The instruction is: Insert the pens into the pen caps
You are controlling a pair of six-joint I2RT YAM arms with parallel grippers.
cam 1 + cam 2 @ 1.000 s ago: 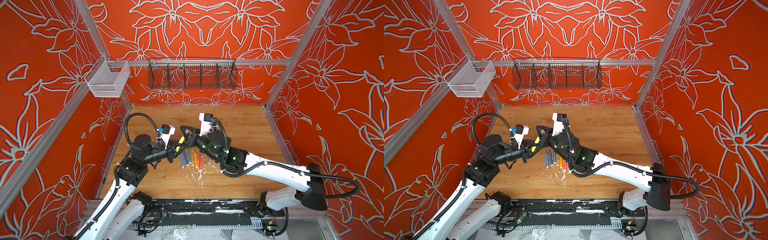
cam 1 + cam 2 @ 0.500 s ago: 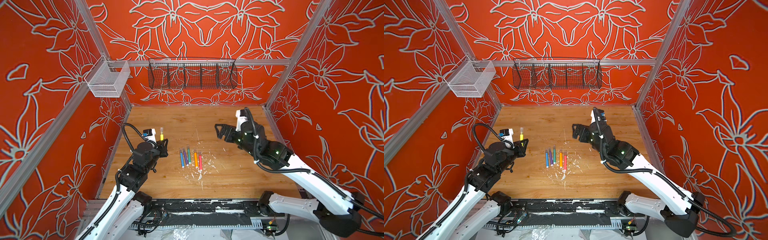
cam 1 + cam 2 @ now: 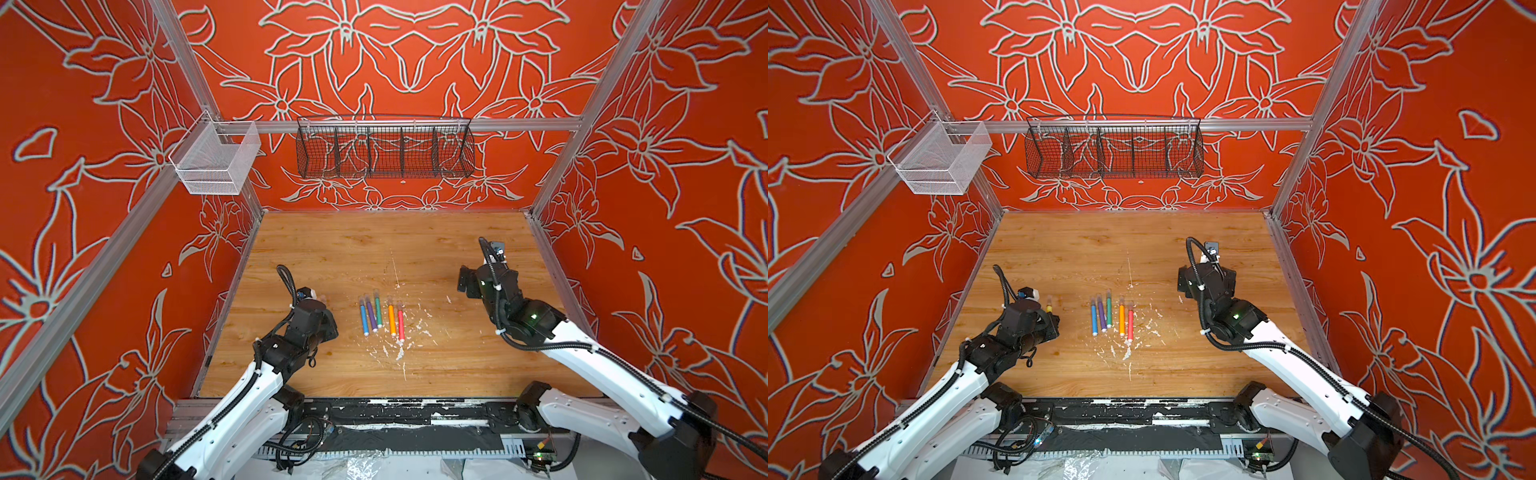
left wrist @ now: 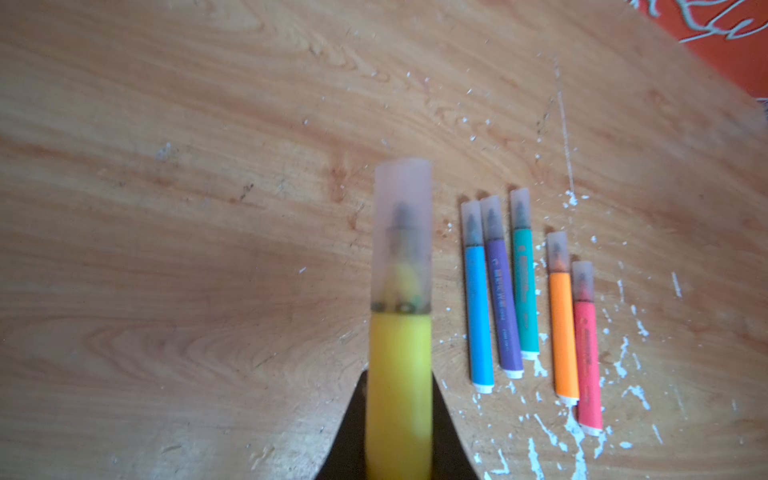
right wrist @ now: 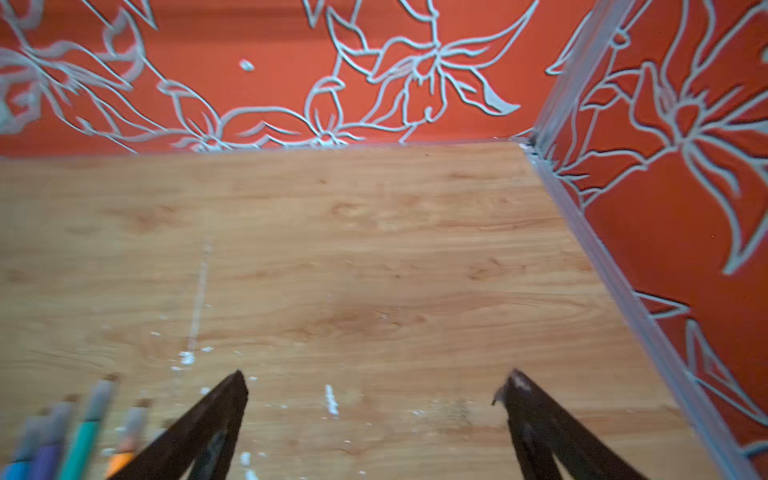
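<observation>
**Left gripper has the yellow pen; the set-down is my worry**

Left gripper [image 4: 398, 399] is clamped on the barrel of the yellow pen [image 4: 399, 357], whose clear cap [image 4: 402, 232] juts well past the fingers. I hold it over the table [image 3: 353, 249], at nine o'clock from the row of pens. That row runs from the blue pen [image 4: 478, 316] to the pink pen [image 4: 587, 361] near the table's middle, all five capped and lying flat. Right gripper [image 5: 376, 374] hangs with its jaws wide apart and nothing between them, at about two o'clock from the row.

By my reading, only laying the yellow pen down remains. I cannot tell whether its cap is pushed fully home; if it is not, a nose-first touch could lever it loose. Letting go too high would let the round barrel roll toward three o'clock into the blue pen and scatter the row. White flecks at five o'clock of the row could tip a pen laid on them.
</observation>
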